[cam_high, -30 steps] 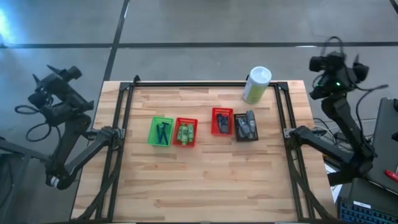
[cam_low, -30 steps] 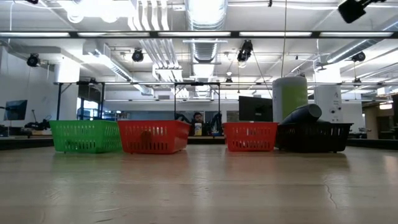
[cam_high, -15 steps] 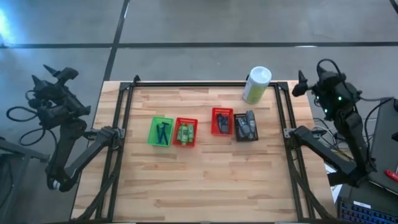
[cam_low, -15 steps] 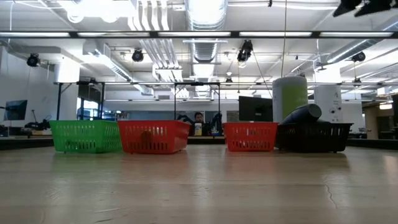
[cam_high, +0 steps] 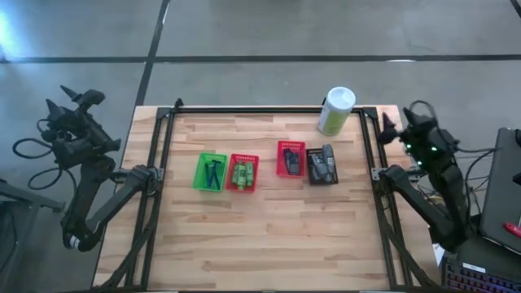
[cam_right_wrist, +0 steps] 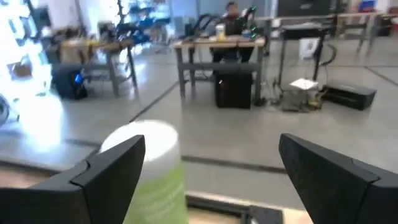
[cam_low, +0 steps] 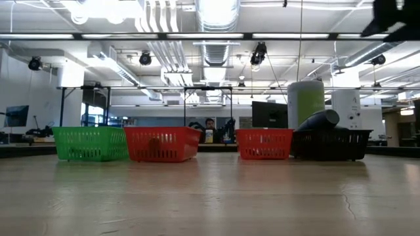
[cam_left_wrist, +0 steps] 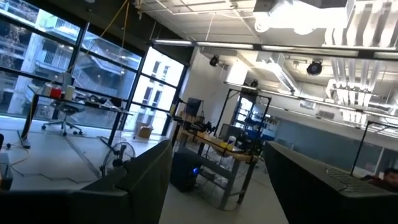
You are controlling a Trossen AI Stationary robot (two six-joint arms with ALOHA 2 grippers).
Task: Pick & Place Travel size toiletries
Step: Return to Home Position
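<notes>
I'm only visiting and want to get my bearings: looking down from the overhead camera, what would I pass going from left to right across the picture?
left gripper → green basket → left red basket → right red basket → black basket → right gripper

Open workshop: grey concrete floor [cam_high: 244, 32], tall windows [cam_left_wrist: 37, 68], ceiling strip lights [cam_low: 98, 36].

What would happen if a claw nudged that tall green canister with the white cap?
Probably it would tip: the canister stands upright, tall for its width. Once down, its round body would likely roll, and it sits near the table's back edge. Its smooth wall may be slippery.
</notes>
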